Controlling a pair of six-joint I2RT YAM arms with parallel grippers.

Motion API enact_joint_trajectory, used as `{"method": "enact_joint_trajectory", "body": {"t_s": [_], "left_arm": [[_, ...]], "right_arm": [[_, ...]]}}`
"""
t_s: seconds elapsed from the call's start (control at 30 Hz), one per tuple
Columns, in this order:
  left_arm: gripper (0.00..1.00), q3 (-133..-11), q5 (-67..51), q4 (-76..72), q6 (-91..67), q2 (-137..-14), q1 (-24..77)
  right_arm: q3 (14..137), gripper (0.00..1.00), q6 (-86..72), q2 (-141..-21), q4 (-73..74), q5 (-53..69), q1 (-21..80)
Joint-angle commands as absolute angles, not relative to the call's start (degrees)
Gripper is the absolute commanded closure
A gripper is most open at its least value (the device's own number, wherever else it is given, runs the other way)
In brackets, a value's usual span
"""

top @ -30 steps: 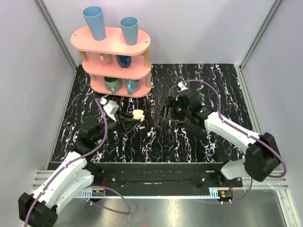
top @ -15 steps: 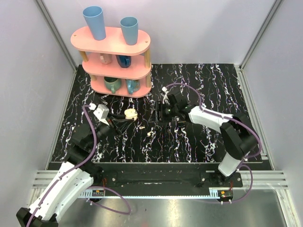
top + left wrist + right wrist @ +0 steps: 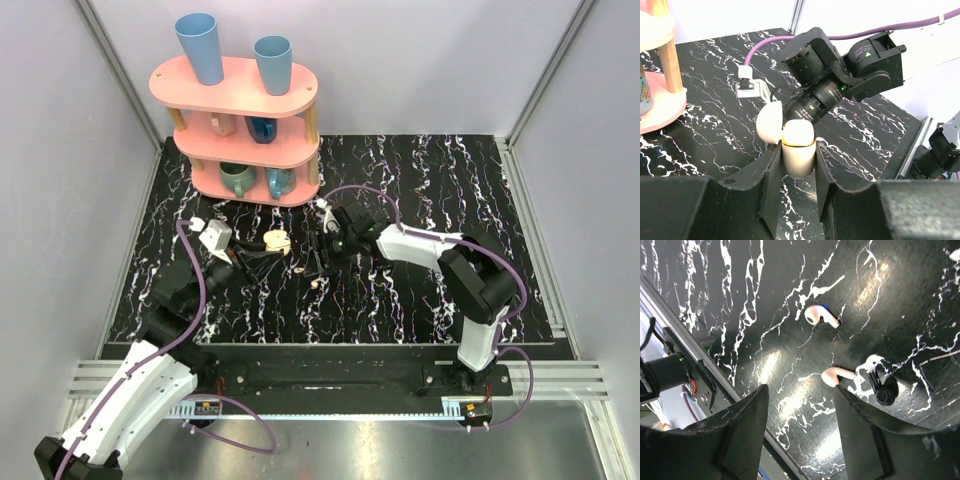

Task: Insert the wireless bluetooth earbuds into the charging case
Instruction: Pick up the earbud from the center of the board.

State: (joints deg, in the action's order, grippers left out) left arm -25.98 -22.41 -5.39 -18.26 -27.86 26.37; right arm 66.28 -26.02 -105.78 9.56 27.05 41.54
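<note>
My left gripper point(image 3: 262, 250) is shut on the charging case point(image 3: 276, 241) and holds it off the table. In the left wrist view the case point(image 3: 799, 150) is cream-beige and upright between my fingers point(image 3: 771, 185), with its lid point(image 3: 769, 123) open to the left. My right gripper point(image 3: 321, 262) is open and points down just right of the case. In the right wrist view the open gripper point(image 3: 800, 392) hovers over two cream-white earbuds lying on the black marble table: one point(image 3: 821, 315) farther off, one point(image 3: 836, 376) beside the right finger point(image 3: 860, 430). One earbud point(image 3: 316, 284) shows from above.
A pink three-tier shelf point(image 3: 245, 130) with blue cups and mugs stands at the back left, and its edge shows in the left wrist view point(image 3: 657, 105). A small black part point(image 3: 883, 389) lies by the nearer earbud. The table's front rail point(image 3: 677, 357) is close.
My right arm has swung left and lowered its open gripper over the earbuds. My left gripper shifted the case slightly left, then held still.
</note>
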Motion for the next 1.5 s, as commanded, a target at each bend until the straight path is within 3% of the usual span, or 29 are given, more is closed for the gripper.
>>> {"method": "enact_joint_trajectory", "body": {"t_s": [0.0, 0.6, 1.47], "left_arm": [[1.0, -26.46, -21.71, -5.98, -18.72, -27.51, 26.1], [1.0, -25.84, -22.41, -7.03, -18.37, -29.0, 26.1], [1.0, -26.54, -21.89, -6.59, -18.11, -29.36, 26.1]], "right_arm": [[66.98, 0.37, -25.48, -105.82, 11.42, 25.15, 43.33], [63.37, 0.32, -29.62, -106.17, 9.23, 21.18, 45.88], [66.44, 0.31, -36.57, -111.0, 0.53, 25.4, 48.96]]}}
